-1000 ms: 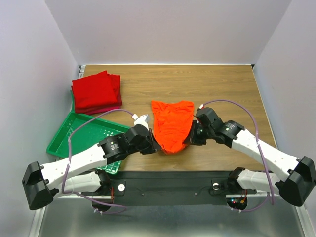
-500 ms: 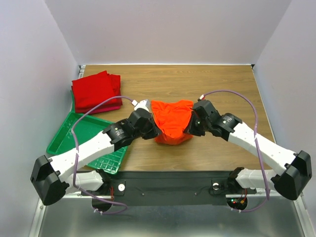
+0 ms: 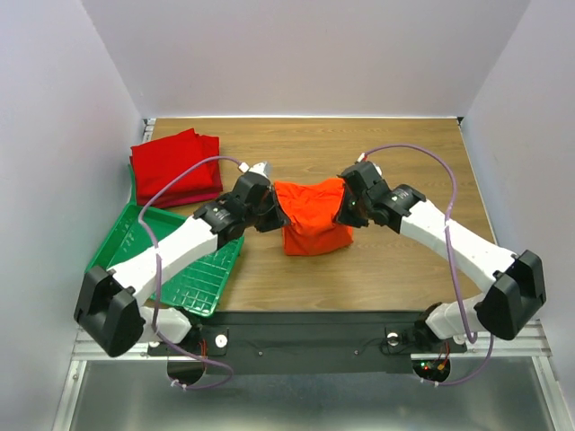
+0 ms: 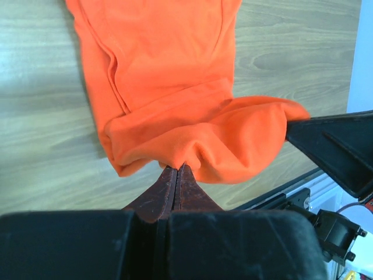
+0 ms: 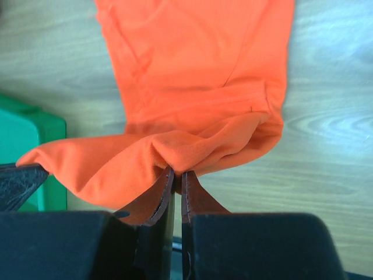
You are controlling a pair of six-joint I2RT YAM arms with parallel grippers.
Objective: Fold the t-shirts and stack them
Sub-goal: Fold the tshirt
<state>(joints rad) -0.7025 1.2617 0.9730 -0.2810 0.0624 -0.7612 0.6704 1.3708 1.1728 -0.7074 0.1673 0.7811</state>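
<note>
The orange t-shirt (image 3: 310, 218) lies mid-table, its near end lifted and doubled back over the rest. My left gripper (image 3: 274, 212) is shut on the shirt's left corner (image 4: 175, 157). My right gripper (image 3: 344, 206) is shut on its right corner (image 5: 180, 160). Both hold the folded edge well above the table. The deep red t-shirts (image 3: 175, 168) lie folded in a stack at the far left of the table.
A green plastic grid tray (image 3: 166, 260) sits at the near left, under my left arm. Its corner shows in the right wrist view (image 5: 23, 131). Grey walls stand on three sides. The black rail of the arm bases runs along the near edge.
Both grippers have moved away from me, carrying the shirt's near end up and over the far half. The shirt now looks shorter and doubled.
</note>
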